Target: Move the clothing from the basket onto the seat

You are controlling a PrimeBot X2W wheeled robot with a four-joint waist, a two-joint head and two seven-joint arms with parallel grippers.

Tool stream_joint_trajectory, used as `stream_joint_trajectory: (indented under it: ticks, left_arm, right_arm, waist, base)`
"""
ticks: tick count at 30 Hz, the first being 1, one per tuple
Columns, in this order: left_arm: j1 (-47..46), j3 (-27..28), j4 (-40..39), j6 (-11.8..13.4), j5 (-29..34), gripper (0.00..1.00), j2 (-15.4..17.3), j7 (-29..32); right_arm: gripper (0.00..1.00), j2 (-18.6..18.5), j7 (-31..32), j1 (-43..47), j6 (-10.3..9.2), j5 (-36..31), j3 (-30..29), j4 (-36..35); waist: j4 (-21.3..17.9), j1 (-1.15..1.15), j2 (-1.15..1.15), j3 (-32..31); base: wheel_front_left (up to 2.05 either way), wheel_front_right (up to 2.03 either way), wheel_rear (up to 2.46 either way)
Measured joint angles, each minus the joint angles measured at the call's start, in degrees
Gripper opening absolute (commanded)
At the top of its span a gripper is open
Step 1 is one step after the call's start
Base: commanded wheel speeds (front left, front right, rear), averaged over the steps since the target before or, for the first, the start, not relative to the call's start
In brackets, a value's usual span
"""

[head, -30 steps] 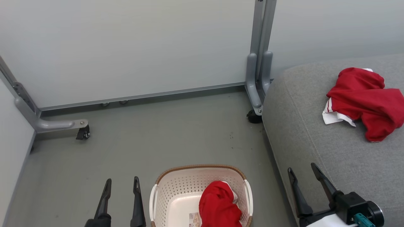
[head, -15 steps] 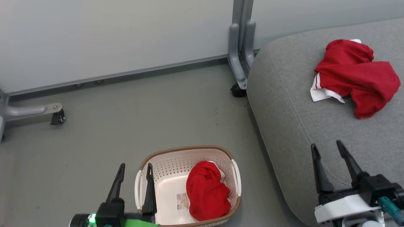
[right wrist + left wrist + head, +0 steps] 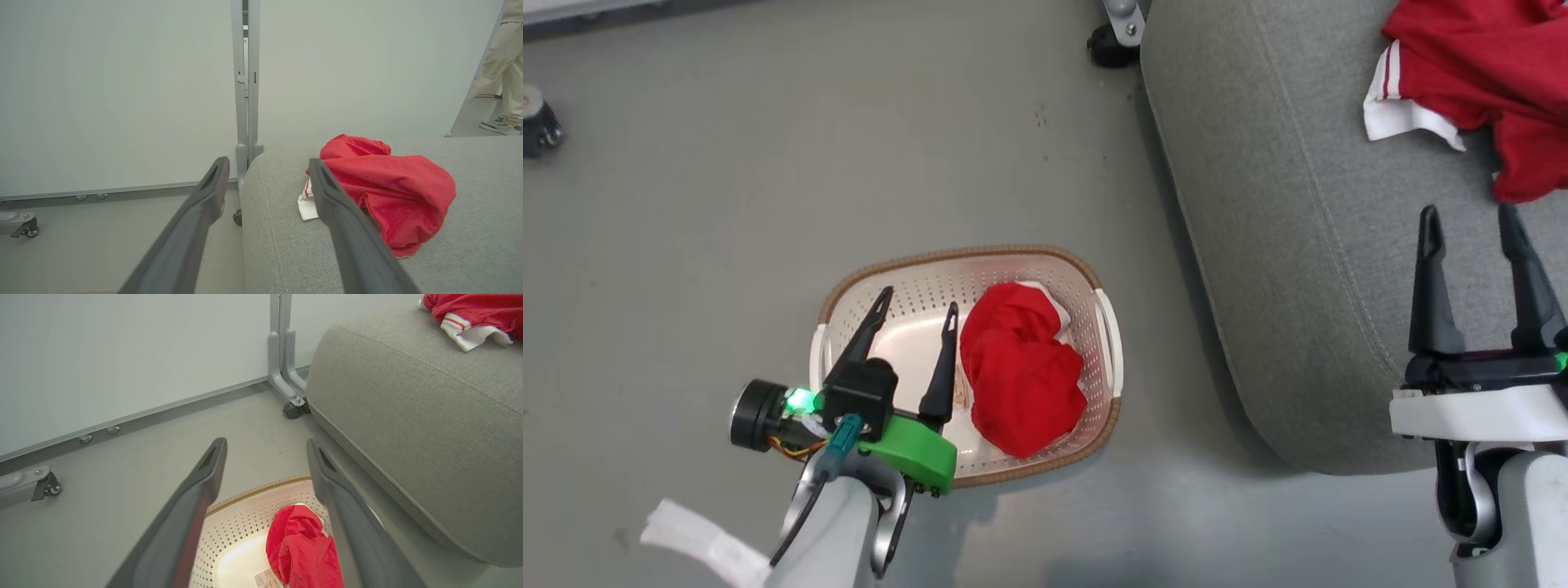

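Note:
The cream basket (image 3: 1021, 265) with a brown rim stands on the floor left of the grey seat (image 3: 1282, 245). One red garment (image 3: 1023, 380) lies bunched in the basket's right half (image 3: 302, 551). A second red garment with white trim (image 3: 1478, 73) lies on the seat (image 3: 388, 183). My left gripper (image 3: 916, 300) is open over the basket's left half, fingers apart, beside the garment and holding nothing. My right gripper (image 3: 1470, 216) is open above the seat, just short of the second garment.
Grey partition panels on castered metal feet (image 3: 292, 410) stand behind the basket and seat. A caster (image 3: 539, 131) sits at the far left. A person's legs (image 3: 502, 73) show beyond the seat at the far right. A white strip (image 3: 698, 539) hangs from my left forearm.
The head camera has tilted down, so the whole scene slid up. My left gripper has moved forward over the basket's left half. My right gripper has advanced over the seat toward the second garment.

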Motion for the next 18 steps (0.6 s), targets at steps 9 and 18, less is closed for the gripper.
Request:
stream_joint_trajectory:
  ticks: [9, 18]
  left_arm:
    - [-21.21, -9.54, 26.43, -5.7, 1.23, 1.0, -0.01, 5.22]
    - [-32.23, -20.9, 39.13, -5.93, -9.11, 1.0, -0.09, 14.96]
  right_arm:
    - [1.0, -0.07, 0.0, -4.21, 0.01, 0.18, -0.36, -3.65]
    - [1.0, 0.65, 0.0, -7.34, 0.0, 1.58, 0.98, -4.9]
  waist:
    - [0.21, 0.01, 0.0, 12.21]
    - [-0.35, 0.01, 0.0, 21.98]
  base:
    - [0.0, 0.0, 0.0]
    - [0.0, 0.0, 0.0]
